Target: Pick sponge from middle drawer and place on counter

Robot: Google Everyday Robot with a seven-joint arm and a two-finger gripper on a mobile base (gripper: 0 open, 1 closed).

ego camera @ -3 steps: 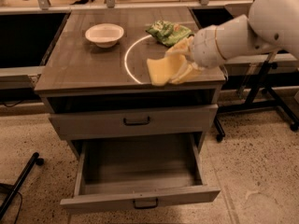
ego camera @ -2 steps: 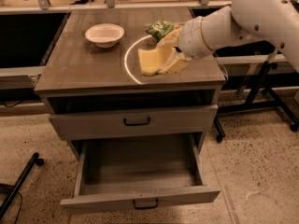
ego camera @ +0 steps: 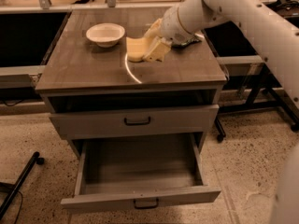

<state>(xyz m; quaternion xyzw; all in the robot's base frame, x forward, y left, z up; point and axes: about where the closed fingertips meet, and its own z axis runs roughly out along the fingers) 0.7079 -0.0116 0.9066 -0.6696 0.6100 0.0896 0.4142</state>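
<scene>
End effector (ego camera: 155, 50) shut on sponge (ego camera: 136, 48), low over mid counter (ego camera: 88, 69), just right of bowl (ego camera: 105, 33): you should lower it straight, seat sponge flat, then release clear of bowl.

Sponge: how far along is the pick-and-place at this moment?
Done: the sponge is out of the open, empty middle drawer. In hand: the end effector holds it low over the counter, beside the white bowl. Left: set it down, release, retract.
</scene>
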